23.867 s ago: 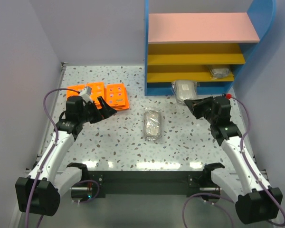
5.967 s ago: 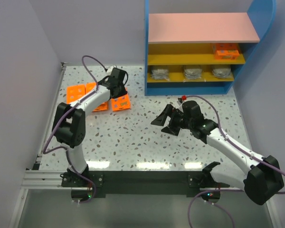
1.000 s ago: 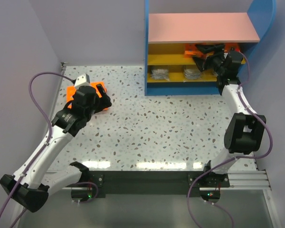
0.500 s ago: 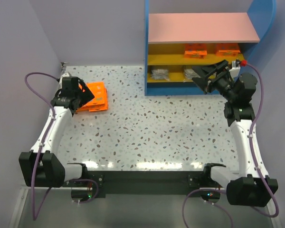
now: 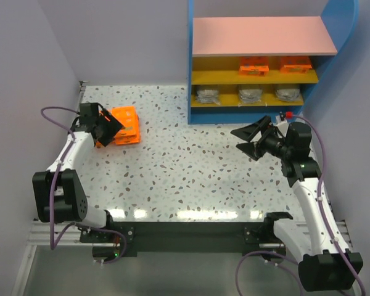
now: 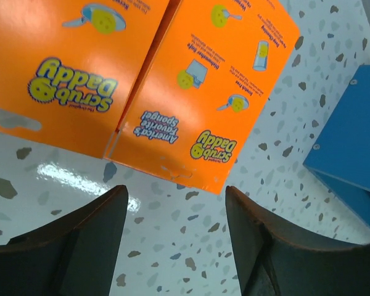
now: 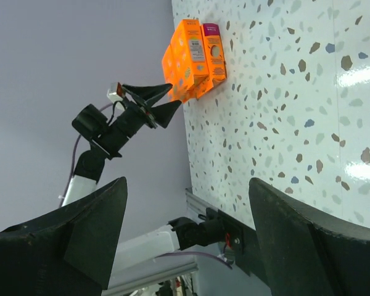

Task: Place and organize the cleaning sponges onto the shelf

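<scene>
A speckled table [image 5: 191, 166] seen from above, with a blue shelf [image 5: 234, 115] at the back: three wrapped grey pads [image 5: 251, 94] line its lower yellow board [image 5: 225, 102] and two orange packs [image 5: 254, 65] sit on the upper yellow board [image 5: 219, 76], sorted by kind. The left gripper [image 5: 109, 128], jaws spread and empty, hangs just beside the clustered orange packs [image 5: 127, 123] at the table's far left, apparently lined up to pinch the nearest by its edge. The right gripper [image 5: 251, 139] hovers wide open and empty in front of the shelf, probably waiting clear

The speckled counter [image 5: 191, 166] carries stacked orange Scrub Daddy sponge packs [image 5: 124, 125] at left and the blue shelf [image 5: 190, 61], holding 2 orange packs [image 5: 254, 65] above 3 wrapped pads [image 5: 251, 95].
</scene>
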Available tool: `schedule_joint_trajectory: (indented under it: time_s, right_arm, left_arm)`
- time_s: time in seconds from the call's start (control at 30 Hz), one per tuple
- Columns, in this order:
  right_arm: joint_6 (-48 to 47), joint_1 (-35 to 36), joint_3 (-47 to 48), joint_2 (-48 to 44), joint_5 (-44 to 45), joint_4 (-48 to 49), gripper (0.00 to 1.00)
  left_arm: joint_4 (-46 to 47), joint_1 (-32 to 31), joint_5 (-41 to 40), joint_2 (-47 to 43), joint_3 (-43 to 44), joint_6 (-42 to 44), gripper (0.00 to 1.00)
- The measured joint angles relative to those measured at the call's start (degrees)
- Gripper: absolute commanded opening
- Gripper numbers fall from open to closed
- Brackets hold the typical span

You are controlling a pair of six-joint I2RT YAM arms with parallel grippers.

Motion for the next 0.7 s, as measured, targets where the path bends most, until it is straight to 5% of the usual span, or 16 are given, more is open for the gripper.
schedule_joint_trajectory:
  time_s: [0.2,0.7]
  right_arm:
    - [-0.92,-0.02,-2.47,-2.08,0.00,-1.46,0.83]
    - [-1.88,-0.02,-5.11,-2.32,0.04,-2.03,0.83]
  left_arm:
    - [6.08,0.00,3.76,-5.31,-13.16,-10.10,0.72]
    - [22.99,0.00,4.50,-5.16,-19.61,-20.55,0.68]
